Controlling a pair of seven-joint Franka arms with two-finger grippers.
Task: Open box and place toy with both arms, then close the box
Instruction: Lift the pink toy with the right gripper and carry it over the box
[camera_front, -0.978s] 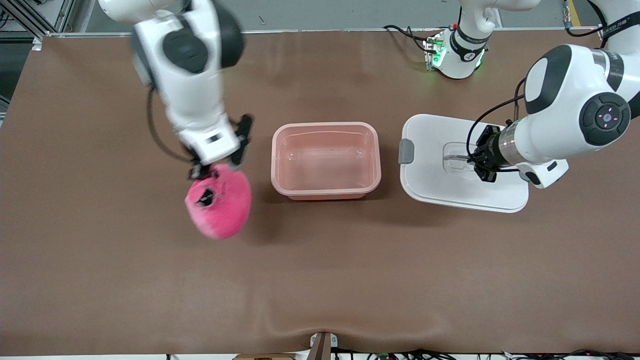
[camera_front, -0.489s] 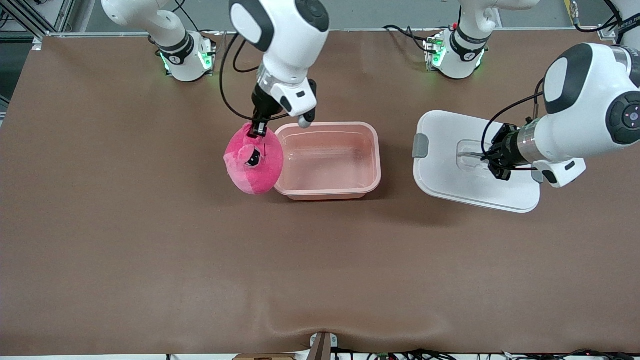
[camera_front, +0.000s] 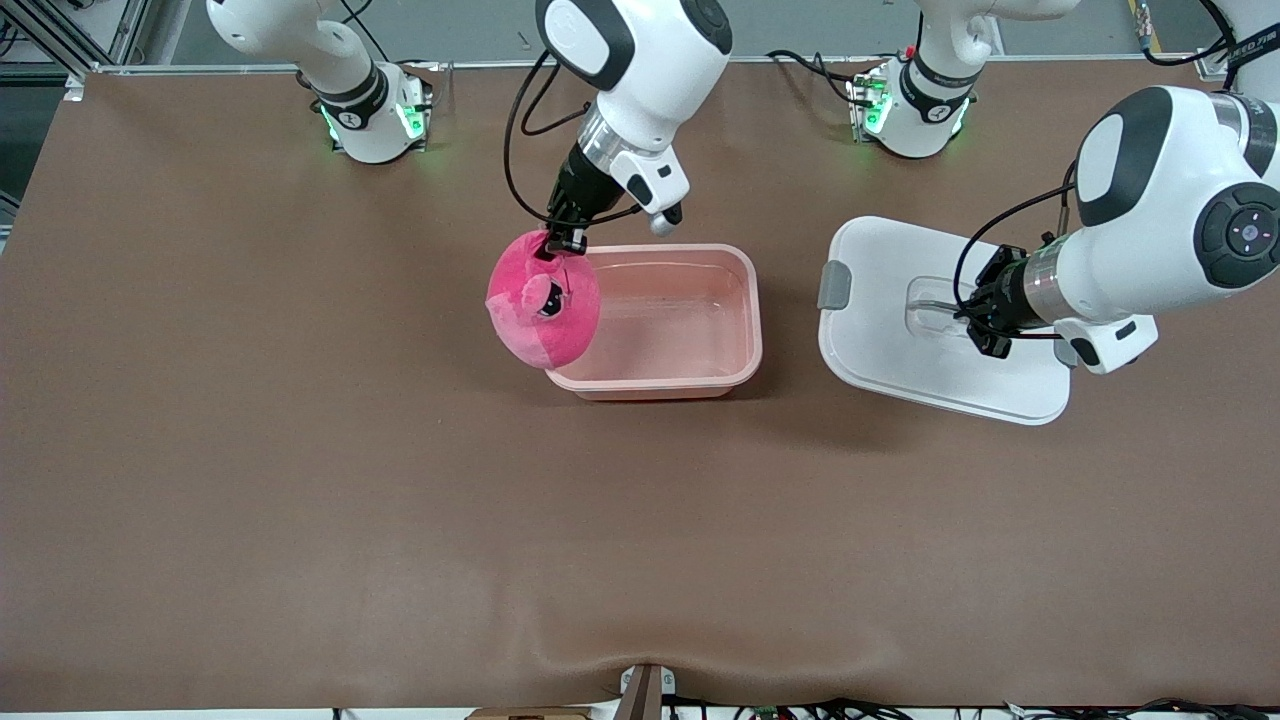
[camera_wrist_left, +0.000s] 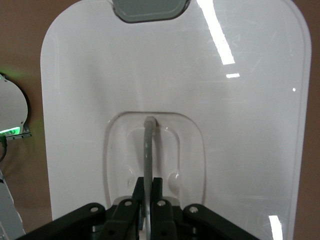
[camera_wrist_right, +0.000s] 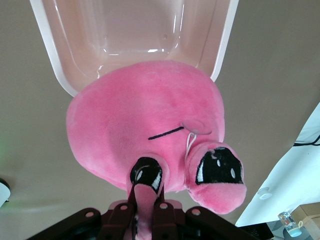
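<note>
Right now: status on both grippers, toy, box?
Right gripper shut on toy, over box base rim. Left gripper shut on lid handle, lid lifted aside. Base open, unobstructed.

The pink plush toy (camera_front: 543, 312) hangs over the rim of the open pink box (camera_front: 700, 384) at the right arm's end; the white lid (camera_front: 890, 350) is tilted, off toward the left arm's end.

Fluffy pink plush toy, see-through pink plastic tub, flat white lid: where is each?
Pink plush toy (camera_front: 540, 320), front view, its round body.
Pink plastic tub (camera_front: 755, 340), front view, its rim.
White lid (camera_front: 880, 350), front view, bare top surface.
</note>
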